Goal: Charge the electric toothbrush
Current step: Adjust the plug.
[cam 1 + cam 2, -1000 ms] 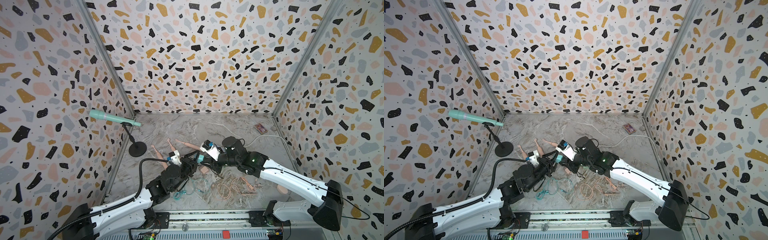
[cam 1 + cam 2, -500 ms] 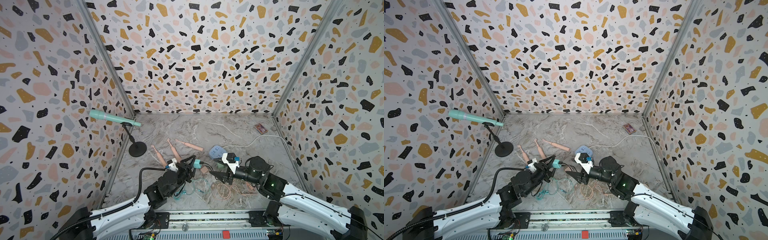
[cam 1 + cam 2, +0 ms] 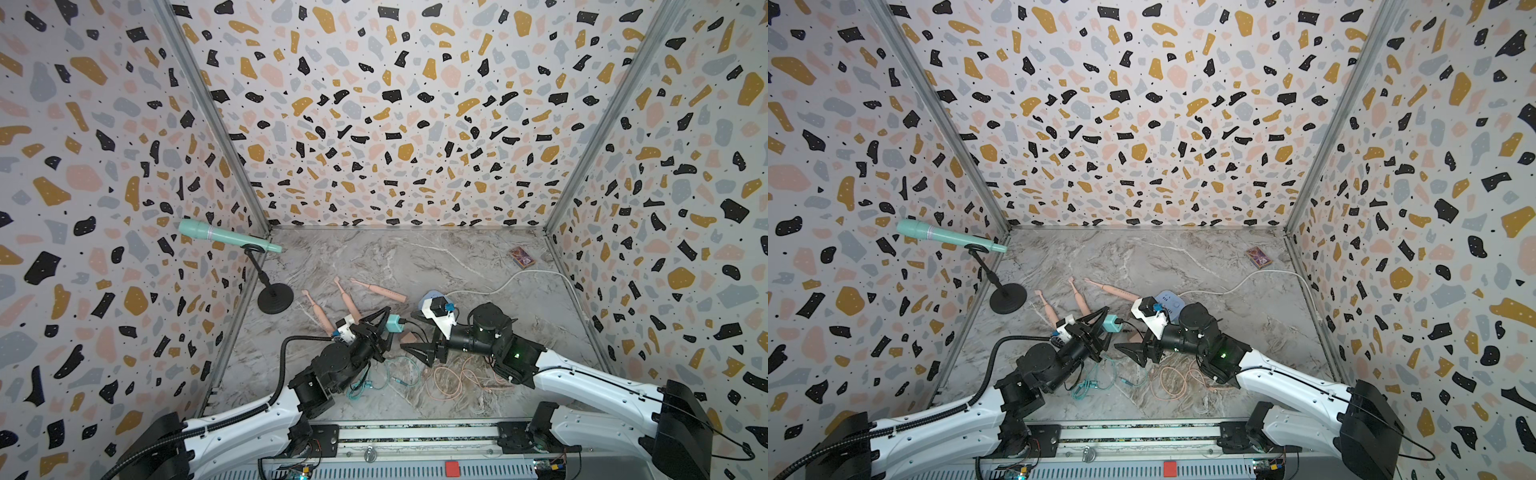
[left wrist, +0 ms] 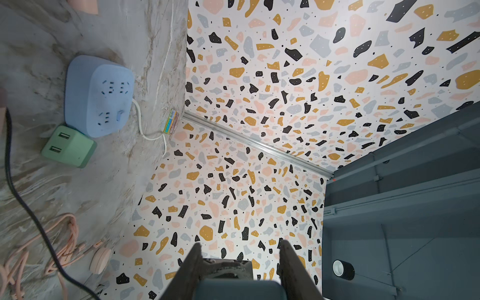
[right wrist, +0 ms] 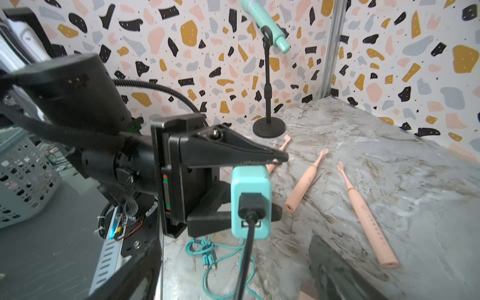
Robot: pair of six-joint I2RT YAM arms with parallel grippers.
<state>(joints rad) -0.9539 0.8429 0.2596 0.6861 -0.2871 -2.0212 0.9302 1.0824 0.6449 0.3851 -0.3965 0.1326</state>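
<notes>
Three toothbrushes (image 3: 380, 290) lie flat, heads pointing back-left.

**No writing can be read in any view**

In both top views the small box (image 3: 522, 257) (image 3: 1259, 257) near the back right corner of the worktop (image 3: 415, 257) carries purple and orange print, too small to resolve. In the left wrist view the same box (image 4: 170, 122) shows yellow, green and red bands along its edge, but no letter or number comes clear. In the right wrist view the nearest pink toothbrush (image 5: 368, 220) bears a small round mark and a row of dots on its handle, too fine to read. The teal charger block (image 5: 250, 202), gripped in the left hand (image 5: 283, 184), shows a plain face.
</notes>
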